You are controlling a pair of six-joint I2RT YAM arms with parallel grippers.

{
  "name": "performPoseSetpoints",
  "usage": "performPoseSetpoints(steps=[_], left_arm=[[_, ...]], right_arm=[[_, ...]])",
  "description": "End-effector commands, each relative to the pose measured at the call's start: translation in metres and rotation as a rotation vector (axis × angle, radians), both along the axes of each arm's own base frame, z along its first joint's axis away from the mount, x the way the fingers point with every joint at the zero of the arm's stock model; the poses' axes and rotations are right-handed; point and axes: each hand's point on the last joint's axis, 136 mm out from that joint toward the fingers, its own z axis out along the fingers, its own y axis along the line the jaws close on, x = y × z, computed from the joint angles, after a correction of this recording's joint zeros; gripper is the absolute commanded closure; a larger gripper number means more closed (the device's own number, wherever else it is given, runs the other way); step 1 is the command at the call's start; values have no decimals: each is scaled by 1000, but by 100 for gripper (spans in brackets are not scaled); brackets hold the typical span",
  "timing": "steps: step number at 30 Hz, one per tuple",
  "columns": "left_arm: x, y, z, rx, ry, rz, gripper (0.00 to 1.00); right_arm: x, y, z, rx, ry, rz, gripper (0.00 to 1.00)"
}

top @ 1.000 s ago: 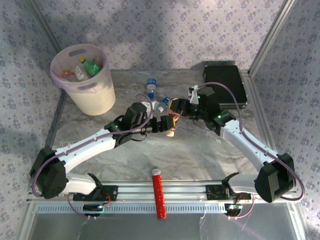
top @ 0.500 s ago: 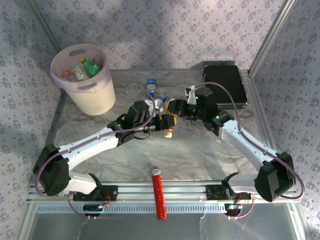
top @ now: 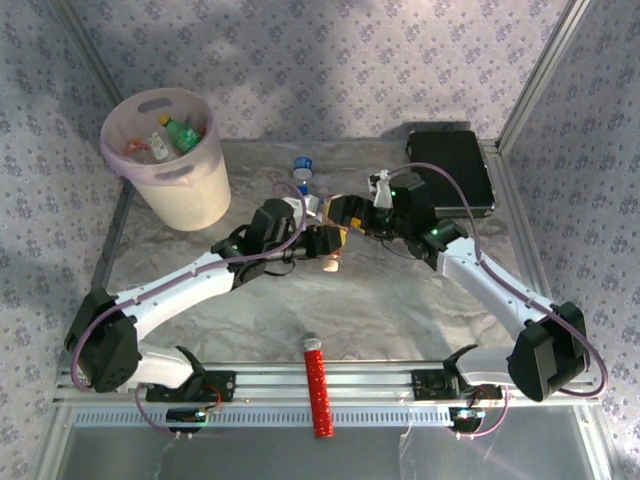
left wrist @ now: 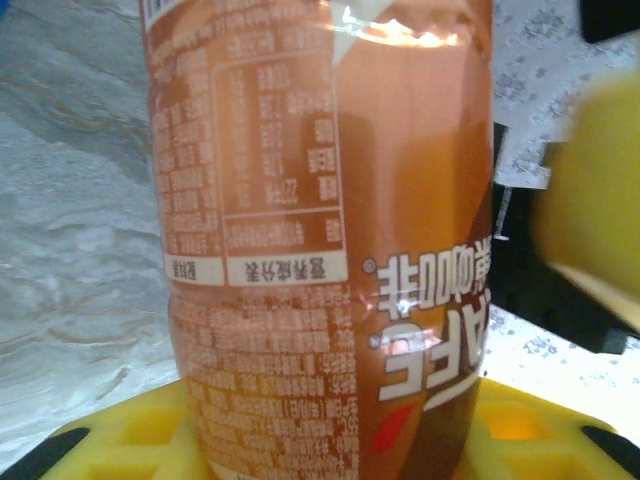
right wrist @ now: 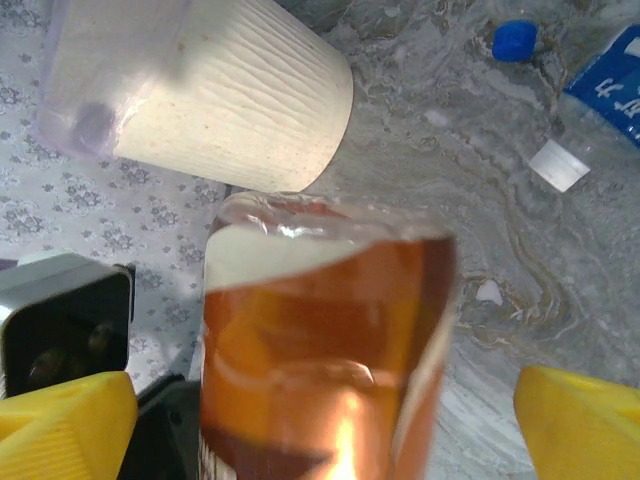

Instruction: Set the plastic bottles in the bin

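Note:
A brownish-orange bottle (top: 339,242) with a white cap hangs above the mid table between both grippers. My left gripper (top: 326,246) is shut on it; in the left wrist view the bottle (left wrist: 320,250) sits tight between the yellow fingers (left wrist: 120,440). My right gripper (top: 346,214) is open around the bottle's other end (right wrist: 320,340), and its yellow fingers (right wrist: 60,425) stand wide of it on both sides. The bin (top: 190,180) stands at the back left, holding a green bottle (top: 184,133) and another bottle (top: 150,148). Clear bottles, one with a blue cap and one with a white cap, lie just behind the grippers.
A flat black case (top: 452,172) lies at the back right, behind the right arm. A red ribbed cylinder (top: 318,385) rests across the front rail. In the right wrist view, the bin (right wrist: 240,95), a blue cap (right wrist: 515,40) and a blue-labelled bottle (right wrist: 610,80) lie ahead.
The left gripper closed on the brownish-orange bottle while the right gripper, which held it, opened. Both grippers shifted slightly left.

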Motion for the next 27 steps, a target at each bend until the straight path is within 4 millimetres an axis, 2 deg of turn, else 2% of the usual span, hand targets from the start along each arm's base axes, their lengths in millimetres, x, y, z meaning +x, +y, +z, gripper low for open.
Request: performPoseSetpoints(steps=[1,4,7,11,17,21,26,27], left_arm=[[10,23,44,-3,-103,30,61],[21,63,60,129,-152,95,61],[36,109,90,155,-175,165,62],[59,182,134,244,-237,296,63],[89,272,169,356,-254,476,63],[110,317,179,389,-240,562,63],[143,375,170,404,-175,672,64],[150,383,174,402,-182,692,64]], right_arm=[[5,-9,28,-13,-66,9,1],[7,-23,38,-53,-101,-20,1],[7,-39,36,-88,-99,-60,1],[3,-52,19,-136,-84,-71,1],[-3,-64,-7,-152,-26,-85,1],[-6,-71,-8,-172,-20,-96,1],[-10,-79,-10,-193,-13,-110,1],[-10,-80,-10,-194,-11,-110,1]])
